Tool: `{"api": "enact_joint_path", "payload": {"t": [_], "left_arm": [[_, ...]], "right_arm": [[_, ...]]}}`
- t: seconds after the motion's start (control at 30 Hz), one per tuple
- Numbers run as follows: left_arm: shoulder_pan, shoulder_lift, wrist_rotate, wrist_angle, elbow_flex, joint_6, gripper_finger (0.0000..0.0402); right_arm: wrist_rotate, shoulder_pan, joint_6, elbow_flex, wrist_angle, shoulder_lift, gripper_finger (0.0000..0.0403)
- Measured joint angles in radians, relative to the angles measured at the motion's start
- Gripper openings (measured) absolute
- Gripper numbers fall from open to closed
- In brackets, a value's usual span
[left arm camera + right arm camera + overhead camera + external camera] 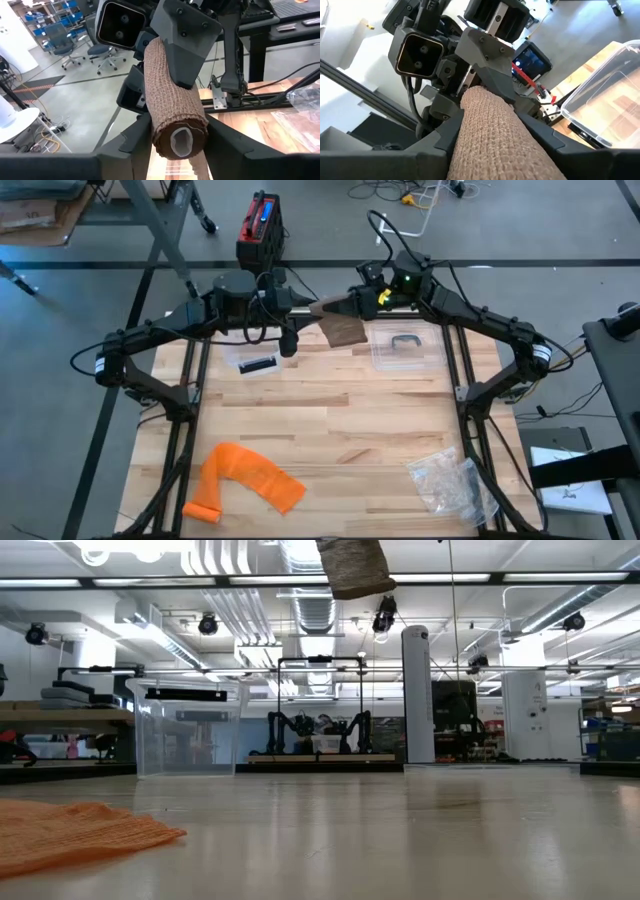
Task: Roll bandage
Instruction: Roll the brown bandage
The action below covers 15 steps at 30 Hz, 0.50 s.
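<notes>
A brown bandage roll (325, 308) is held level, high above the far middle of the table, between my two grippers. Its loose tail (345, 331) hangs down and shows at the top of the low view (355, 567). My left gripper (303, 307) comes from the table's left and is shut on the roll (172, 100). My right gripper (352, 301) comes from the right and is shut on the same roll (490, 125). My left gripper pinches the roll's curved sides near its left end (159, 131) between its two fingers. The fingers come level from the table's left and lie along the roll. The roll is lifted clear, level, with the tail (201, 169) hanging below. My right gripper pinches the roll's curved sides (470, 117) between its two fingers. The fingers come level from the table's right and lie along the roll. The roll is level and clear of the table.
A clear plastic lid lies at the far right, under the right arm. A clear plastic box with a black strip stands at the far left. An orange mesh cloth (245, 480) lies at the near left, a crumpled clear bag (450, 485) at the near right.
</notes>
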State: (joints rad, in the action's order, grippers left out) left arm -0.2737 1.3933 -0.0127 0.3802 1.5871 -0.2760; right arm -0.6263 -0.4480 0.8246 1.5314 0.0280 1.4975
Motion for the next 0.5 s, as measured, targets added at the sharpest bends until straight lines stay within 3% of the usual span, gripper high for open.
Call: {"api": "enact_joint_path", "payload": {"t": [0.3,0.5], "left_arm": [[-0.001,-0.022,-0.014,-0.002,0.0,0.023,0.0192],[-0.002,-0.09,-0.173,-0.012,0.0,0.124,0.0225]], "right_arm": [[-0.004,0.001,-0.123,0.001,-0.012,-0.004,0.013],[-0.02,0.003,-0.335,0.001,0.009,-0.042,0.0129]]}}
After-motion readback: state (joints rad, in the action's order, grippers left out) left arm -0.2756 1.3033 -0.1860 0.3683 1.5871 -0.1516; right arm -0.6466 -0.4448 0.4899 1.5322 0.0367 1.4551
